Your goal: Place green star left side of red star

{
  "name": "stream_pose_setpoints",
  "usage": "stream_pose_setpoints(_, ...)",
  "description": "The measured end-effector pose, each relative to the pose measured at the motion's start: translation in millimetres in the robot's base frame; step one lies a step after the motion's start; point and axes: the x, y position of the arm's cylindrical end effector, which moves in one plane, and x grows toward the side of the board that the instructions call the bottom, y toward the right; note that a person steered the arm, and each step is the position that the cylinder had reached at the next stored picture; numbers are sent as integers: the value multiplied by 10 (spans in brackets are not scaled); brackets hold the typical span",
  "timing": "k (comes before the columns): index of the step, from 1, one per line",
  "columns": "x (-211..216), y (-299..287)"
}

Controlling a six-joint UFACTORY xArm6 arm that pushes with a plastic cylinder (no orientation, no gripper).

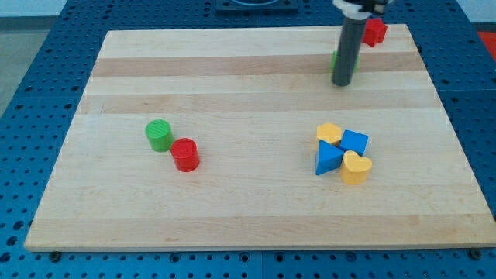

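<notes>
The red star (375, 31) lies near the view's top right corner of the wooden board (232, 85). The green star (335, 60) is just below and to the left of it, almost wholly hidden behind my rod; only green slivers show at the rod's left and right edges. My tip (342, 82) rests on the board right at the green star's lower side, apparently touching it.
A green cylinder (159, 135) and a red cylinder (185, 154) touch each other at the view's left middle. A cluster at the right middle holds a yellow block (328, 133), a blue block (355, 142), a blue triangle (328, 158) and a yellow heart (356, 167).
</notes>
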Motion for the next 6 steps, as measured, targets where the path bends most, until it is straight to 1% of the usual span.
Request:
stream_pose_setpoints(1,-257,1)
stream_pose_setpoints(4,-795,18)
stream_pose_setpoints(5,-568,-60)
stream_pose_setpoints(6,-205,-506)
